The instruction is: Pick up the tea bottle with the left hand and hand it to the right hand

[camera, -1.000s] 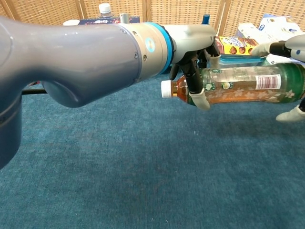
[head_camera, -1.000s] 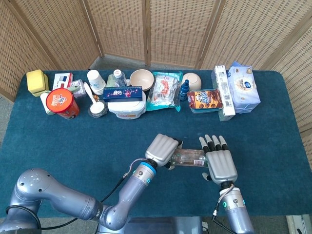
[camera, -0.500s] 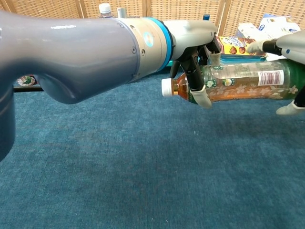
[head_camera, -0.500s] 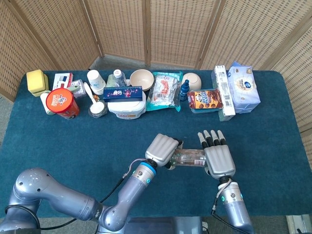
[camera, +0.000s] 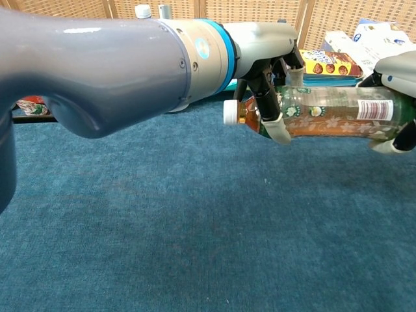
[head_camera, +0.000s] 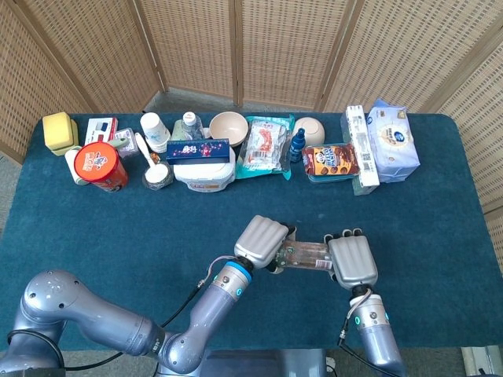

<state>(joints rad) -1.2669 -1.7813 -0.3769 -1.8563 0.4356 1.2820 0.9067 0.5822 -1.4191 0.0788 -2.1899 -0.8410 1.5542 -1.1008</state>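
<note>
Above the blue table [head_camera: 94, 236], the bottle [camera: 325, 112] lies on its side in the air (white cap pointing to the left). The left hand [head_camera: 262, 242] grips its neck end. The right hand [head_camera: 353, 261] seems to curl around the other end, though the chest view cuts it off.

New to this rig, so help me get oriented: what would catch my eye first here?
The tea bottle, held sideways above the blue table, with the left hand gripping its cap end and the right hand around its base. Behind, a row of snacks and cups lines the far edge.
</note>
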